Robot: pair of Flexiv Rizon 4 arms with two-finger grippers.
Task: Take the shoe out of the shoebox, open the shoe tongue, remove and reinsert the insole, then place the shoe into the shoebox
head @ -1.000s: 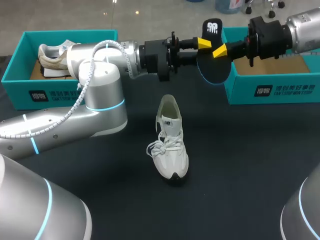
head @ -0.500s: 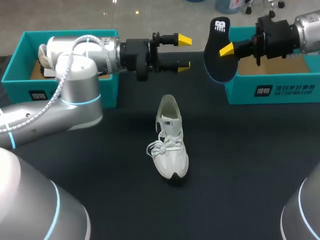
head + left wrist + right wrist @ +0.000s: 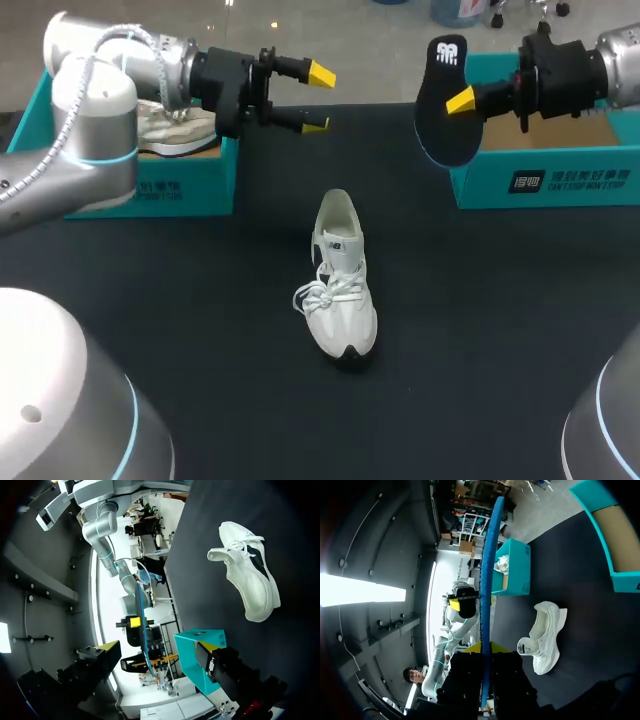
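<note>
1. Head view: the insole (image 3: 440, 125) is held flat in the air by the right gripper (image 3: 458, 101). Its fingers are pinched on the two flat faces approx. mid-length, at the near corner of the right shoebox (image 3: 545, 180).
2. Left gripper (image 3: 317, 99): fingers spread wide, nothing between them. It is drawing back toward the left shoebox (image 3: 180, 185), in which a second sneaker (image 3: 165, 125) lies.
3. The white sneaker (image 3: 340, 285) stands on its sole mid-table, well apart from both grippers, w/ the heel opening toward the far side.
4. Insole, as judged: light, thin and bendy. A flat pinch is suited, and buckling is to be expected if it is pushed from far back.
5. Sneaker, as judged: light, w/ a soft upper and a stiffer sole, so it is likely to be shoved along the table during reinsertion. It is best steadied at the heel collar or tongue.
</note>
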